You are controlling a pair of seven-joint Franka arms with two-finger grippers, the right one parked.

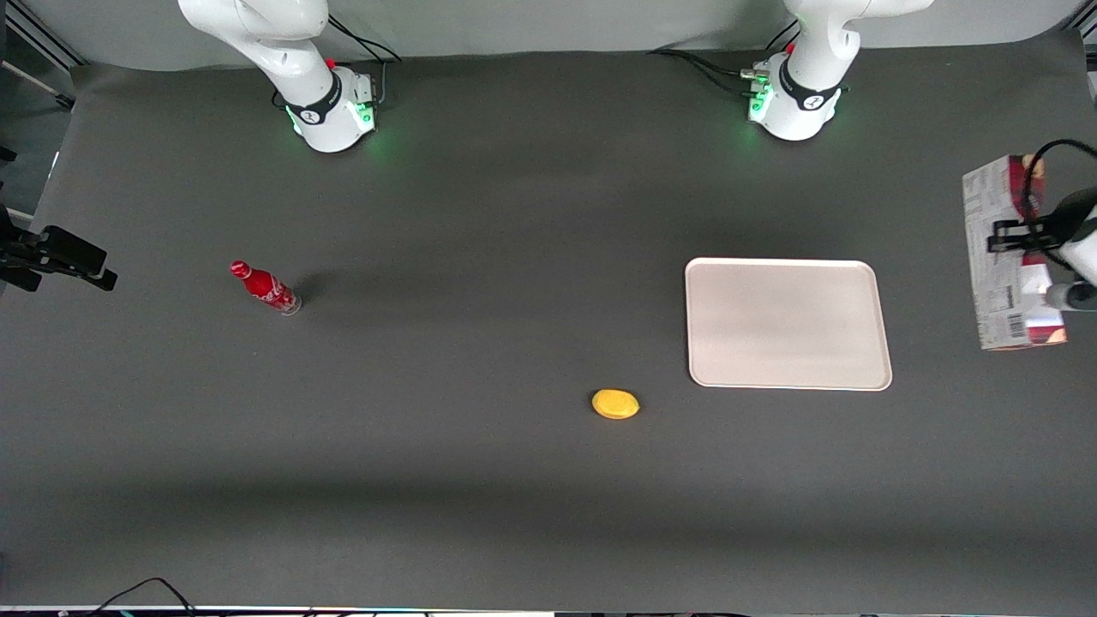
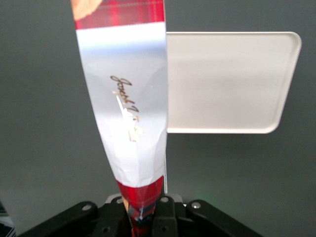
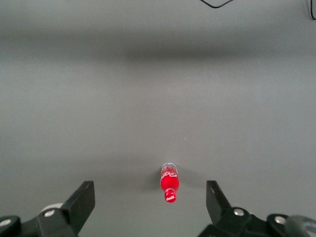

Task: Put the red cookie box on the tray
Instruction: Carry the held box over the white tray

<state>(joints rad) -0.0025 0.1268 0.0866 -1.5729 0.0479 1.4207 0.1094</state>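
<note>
The red cookie box [image 1: 998,257] is a tall carton with dark red faces and a white-grey panel carrying small print and a barcode. My left gripper [image 1: 1022,236] is shut on it and holds it upright in the air at the working arm's end of the table. The box is beside the tray, not over it. The tray [image 1: 787,323] is large, flat and pale beige, lies on the dark table and has nothing on it. In the left wrist view the box [image 2: 128,98] rises from between the gripper's [image 2: 146,217] jaws, with the tray [image 2: 227,84] lying past it.
A small red bottle [image 1: 266,289] stands toward the parked arm's end of the table; it also shows in the right wrist view [image 3: 169,183]. A small yellow object [image 1: 615,404] lies nearer the front camera than the tray, just off its corner.
</note>
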